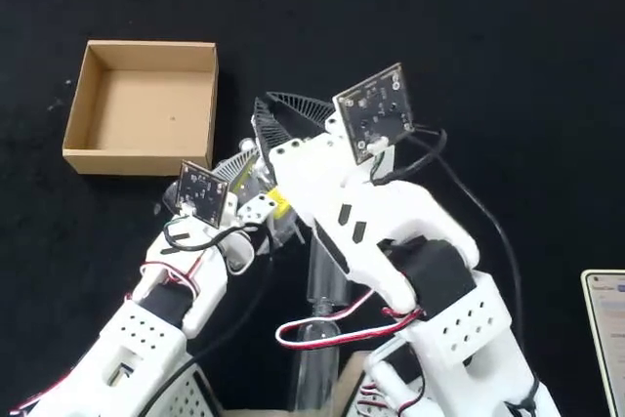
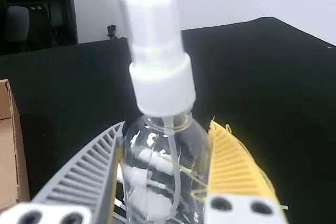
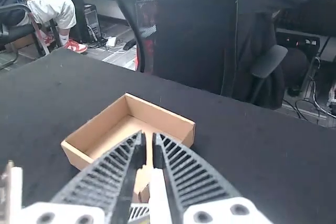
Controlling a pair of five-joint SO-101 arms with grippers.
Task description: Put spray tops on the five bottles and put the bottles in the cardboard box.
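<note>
Table: black cloth table (image 1: 508, 65) w/ both arms working over its middle.
Box: cardboard box (image 1: 137, 161) at the far left of the table, open side up, nothing in it. No bottle is boxed yet, so the task looks early on.
R arm: right gripper (image 3: 147, 137) is raised above the table and faces the box. Jaws are drawn nearly together w/ a thin slit between; can't make out anything pinched in them.
L arm: left gripper (image 2: 167, 129) is just short of the box's near right corner. Jaws are clamped on the bottle, grey finger on one side, yellow finger on the other.
Bottle: clear bottle (image 2: 157, 161) upright in the L jaws, off the box and not in it.
Top: white spray top (image 2: 157, 72) sits on the bottle neck, dip tube running down inside. Can't tell if it's screwed tight.
Step, my read: capping of bottle no. 1 done or nearly so; boxing it comes next.
Next move needs: confirm the top is seated, R gripper clear of the nozzle, then the L arm carries the bottle over the box wall, lowers it inside and lets go.
</note>
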